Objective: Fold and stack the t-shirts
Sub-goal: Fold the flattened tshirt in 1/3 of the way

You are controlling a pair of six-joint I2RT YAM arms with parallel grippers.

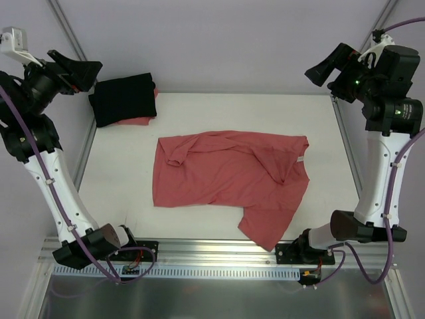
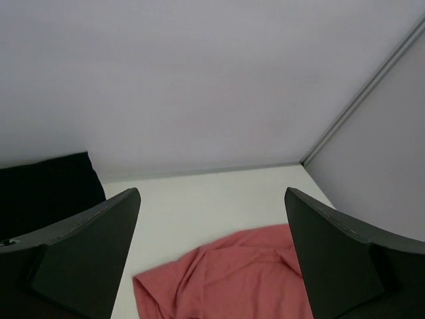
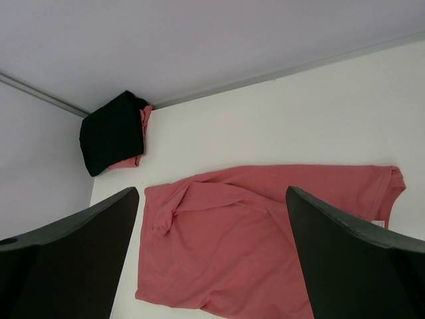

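A coral-red t-shirt [image 1: 226, 179] lies open but rumpled in the middle of the white worktop [image 1: 199, 113], its small white neck label [image 1: 300, 159] at the right side and one corner reaching toward the near edge. A folded black t-shirt [image 1: 123, 100] sits in the far left corner on top of a folded coral-red cloth [image 1: 143, 121]. The left tool [image 1: 91, 74] hangs raised just beside that stack, and the right tool [image 1: 317, 74] is raised over the far right corner. Both have their jaws wide apart, holding nothing.

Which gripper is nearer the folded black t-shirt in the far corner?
Left. The left gripper hangs open right beside the black t-shirt, just off its left edge; the right gripper, also open, sits across the table at the far right.
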